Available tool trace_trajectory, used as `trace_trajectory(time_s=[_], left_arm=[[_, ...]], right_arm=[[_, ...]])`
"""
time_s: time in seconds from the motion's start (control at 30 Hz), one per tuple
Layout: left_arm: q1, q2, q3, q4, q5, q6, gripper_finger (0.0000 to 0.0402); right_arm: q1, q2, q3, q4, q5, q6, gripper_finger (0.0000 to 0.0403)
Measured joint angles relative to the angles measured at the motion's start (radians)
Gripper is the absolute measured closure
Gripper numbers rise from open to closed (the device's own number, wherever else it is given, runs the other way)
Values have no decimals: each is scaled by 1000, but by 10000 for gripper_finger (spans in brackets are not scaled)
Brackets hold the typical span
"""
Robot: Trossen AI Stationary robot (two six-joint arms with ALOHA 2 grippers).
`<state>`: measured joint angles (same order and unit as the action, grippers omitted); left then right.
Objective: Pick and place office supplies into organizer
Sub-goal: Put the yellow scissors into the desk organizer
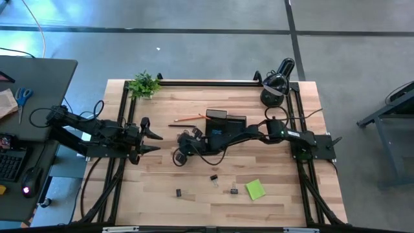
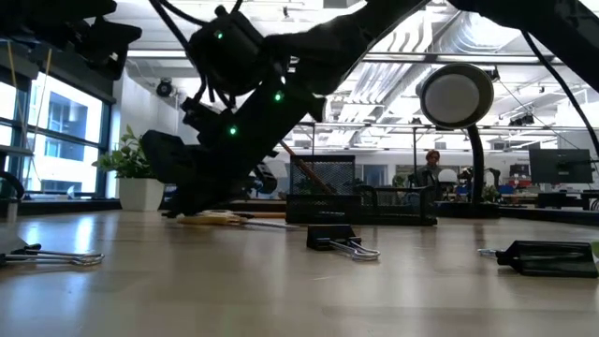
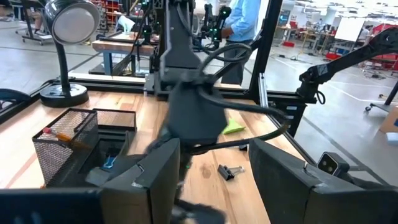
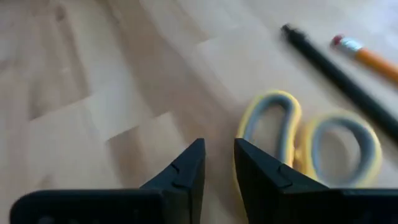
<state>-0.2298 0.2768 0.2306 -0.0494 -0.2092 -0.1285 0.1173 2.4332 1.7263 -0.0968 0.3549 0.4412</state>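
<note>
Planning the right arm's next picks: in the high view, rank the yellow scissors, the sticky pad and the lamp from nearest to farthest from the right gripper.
1. Yellow scissors: right at the right gripper, mid-table.
2. Sticky pad: near the table's front edge, toward the right side.
3. Lamp: the far right corner.

No lettering, label or number can be read anywhere.
</note>
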Motion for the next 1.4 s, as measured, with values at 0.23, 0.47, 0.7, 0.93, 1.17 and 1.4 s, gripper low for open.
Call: trace_trajectory(time_s=[0.23,0.47,0.7,0.93,1.17,1.4], left_arm=[[0,0,0,-4,0,0,218],[0,0,0,-4,0,-7,218],[0,0,0,-4,0,-7,218],[0,0,0,-4,2,-7,218],[0,0,0,-4,8,-6,218],[0,0,0,-5,11,-5,218]], right_arm=[[56,-27,-5,-38,-109,-29,320],[97,-32,-7,-51,-53,-86,320],[113,-31,48,-65,46,-329,320],[26,-32,81,-21,-93,-472,320],[-31,-29,65,-23,-237,-492,320],[-34,-5,64,-33,-234,-495,320]])
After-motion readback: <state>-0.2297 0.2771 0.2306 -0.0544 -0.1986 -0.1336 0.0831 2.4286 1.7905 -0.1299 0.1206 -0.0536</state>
